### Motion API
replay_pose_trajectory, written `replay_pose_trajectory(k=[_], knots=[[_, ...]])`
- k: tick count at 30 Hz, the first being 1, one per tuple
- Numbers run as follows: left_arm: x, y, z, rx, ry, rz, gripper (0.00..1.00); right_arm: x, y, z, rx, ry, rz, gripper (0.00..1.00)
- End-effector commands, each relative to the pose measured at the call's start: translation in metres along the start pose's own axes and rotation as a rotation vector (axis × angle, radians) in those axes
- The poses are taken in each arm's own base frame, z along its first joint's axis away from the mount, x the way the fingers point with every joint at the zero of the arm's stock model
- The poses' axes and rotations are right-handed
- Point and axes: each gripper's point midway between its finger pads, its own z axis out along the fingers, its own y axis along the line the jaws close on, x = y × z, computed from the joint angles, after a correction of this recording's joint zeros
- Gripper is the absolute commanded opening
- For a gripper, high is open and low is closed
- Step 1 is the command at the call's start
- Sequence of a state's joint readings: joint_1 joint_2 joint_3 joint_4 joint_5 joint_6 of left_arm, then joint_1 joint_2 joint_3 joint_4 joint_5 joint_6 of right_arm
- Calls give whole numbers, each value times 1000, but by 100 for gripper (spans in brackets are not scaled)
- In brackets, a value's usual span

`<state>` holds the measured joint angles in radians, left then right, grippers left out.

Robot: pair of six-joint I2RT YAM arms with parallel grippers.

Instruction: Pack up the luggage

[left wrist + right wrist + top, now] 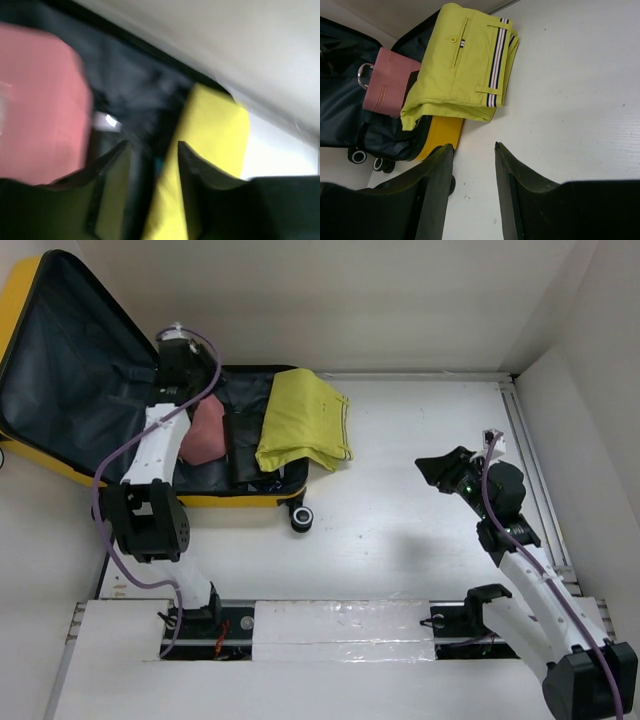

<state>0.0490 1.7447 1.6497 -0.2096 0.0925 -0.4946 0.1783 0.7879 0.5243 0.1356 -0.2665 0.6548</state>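
The luggage, a yellow suitcase, lies open at the far left with its dark lining showing. A pink pouch sits inside it. A folded yellow garment lies across the case's right rim, partly on the table. My left gripper hangs over the case's interior beside the pouch; the view is blurred, and its jaws stand a little apart with nothing between them. My right gripper is open over bare table, right of the garment.
The case's caster wheels stick out at its near edge. White walls close the table at the back and right. A metal rail runs along the right side.
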Motion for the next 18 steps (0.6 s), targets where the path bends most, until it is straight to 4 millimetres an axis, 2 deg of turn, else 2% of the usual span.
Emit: replay_pose_trajectory(k=[1, 2, 3, 4, 5, 6, 8, 9, 10, 11, 13, 16, 17, 18], knots=[[49, -58, -27, 222, 118, 79, 41, -9, 11, 2, -41, -39, -24, 45], [63, -61, -25, 241, 142, 85, 56, -9, 13, 4, -49, -28, -33, 45], [82, -61, -27, 268, 185, 87, 63, -6, 10, 6, -42, -18, -30, 45], [88, -59, -22, 271, 200, 85, 65, -6, 10, 6, -42, -18, -30, 45], [93, -56, -18, 263, 213, 84, 65, -2, 10, 8, -42, -4, -28, 45], [105, -45, -4, 229, 238, 89, 65, 0, 8, 9, -37, 3, -25, 45], [126, -35, 9, 217, 301, 91, 66, 0, 8, 9, -37, 3, -35, 45], [134, -36, 14, 239, 330, 97, 66, -1, 14, 10, -50, 2, -38, 45], [153, -37, 21, 274, 400, 85, 66, 0, 12, 11, -45, 9, -36, 45], [155, -41, 25, 311, 403, 84, 66, 2, 14, 11, -52, 15, -37, 45], [169, -36, 30, 315, 431, 68, 66, 2, 14, 11, -52, 15, -46, 45], [166, -35, 37, 307, 387, 52, 66, 5, 13, 13, -45, 21, -45, 45], [176, -28, 41, 292, 410, 48, 66, 2, 15, 13, -51, 14, -47, 45], [180, -29, 43, 304, 422, 37, 66, 4, 18, 13, -58, 20, -48, 45]])
